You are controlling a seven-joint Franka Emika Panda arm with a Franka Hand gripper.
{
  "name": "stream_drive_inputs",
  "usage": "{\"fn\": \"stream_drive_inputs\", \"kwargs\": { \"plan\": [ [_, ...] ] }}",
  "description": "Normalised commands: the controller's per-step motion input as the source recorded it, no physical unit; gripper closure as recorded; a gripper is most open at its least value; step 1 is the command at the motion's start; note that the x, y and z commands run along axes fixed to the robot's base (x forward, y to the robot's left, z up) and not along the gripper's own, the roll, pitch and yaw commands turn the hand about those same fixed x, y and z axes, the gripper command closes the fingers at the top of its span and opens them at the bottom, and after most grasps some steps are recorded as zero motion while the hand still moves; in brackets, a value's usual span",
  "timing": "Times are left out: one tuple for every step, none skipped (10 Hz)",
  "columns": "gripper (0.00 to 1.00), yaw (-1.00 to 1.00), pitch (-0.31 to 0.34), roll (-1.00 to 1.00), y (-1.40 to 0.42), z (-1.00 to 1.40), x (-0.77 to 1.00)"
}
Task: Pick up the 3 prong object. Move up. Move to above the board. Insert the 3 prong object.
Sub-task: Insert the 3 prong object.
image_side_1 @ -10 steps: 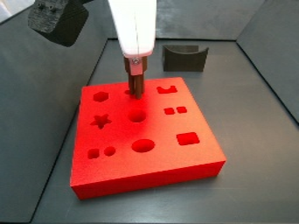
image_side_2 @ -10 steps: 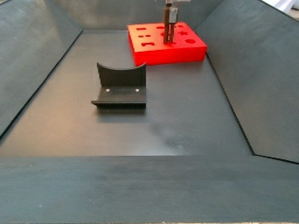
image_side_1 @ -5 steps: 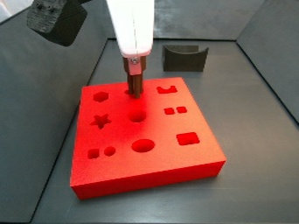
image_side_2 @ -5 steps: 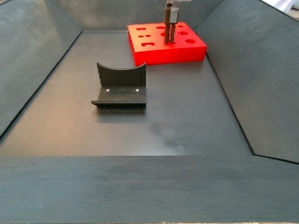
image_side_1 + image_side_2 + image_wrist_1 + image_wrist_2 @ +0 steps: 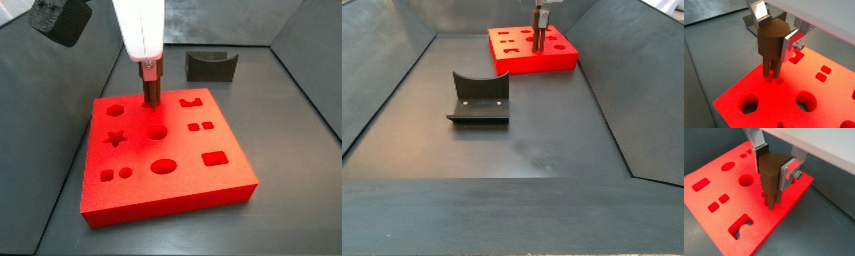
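The gripper (image 5: 148,72) hangs over the far part of the red board (image 5: 181,145) and is shut on the 3 prong object (image 5: 150,95), a slim brown block held upright. Both wrist views show the silver fingers (image 5: 791,42) clamping the block (image 5: 771,47) from two sides, with its thin prongs pointing down. The prong tips hover just above the board's top (image 5: 764,100) by the small holes near its edge. In the wrist view over the board (image 5: 721,178), the gripper (image 5: 773,168) holds the block (image 5: 769,178) the same way. A side view shows the gripper (image 5: 539,18) and board (image 5: 556,60) at the far end.
A dark grey U-shaped block (image 5: 211,66) stands behind the board, and lies nearer the camera in a side view (image 5: 478,98). Grey bin walls rise on all sides. A dark camera body (image 5: 60,22) hangs at the far left.
The gripper, with the brown block, has shifted very slightly to the left over the board. The board and grey block have not moved.
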Motion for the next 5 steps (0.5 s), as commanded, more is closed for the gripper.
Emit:
{"fn": "stream_drive_inputs", "kwargs": {
  "plan": [
    [1.00, 0.00, -0.106, 0.00, -0.37, -0.28, 0.03],
    [1.00, 0.00, -0.071, 0.00, -0.10, -0.05, 0.00],
    [1.00, 0.00, 0.000, 0.00, 0.00, -0.07, 0.00],
    [1.00, 0.09, 0.000, 0.06, 0.11, -0.33, 0.19],
    [1.00, 0.00, -0.041, 0.02, 0.03, -0.36, 0.06]
  ]
}}
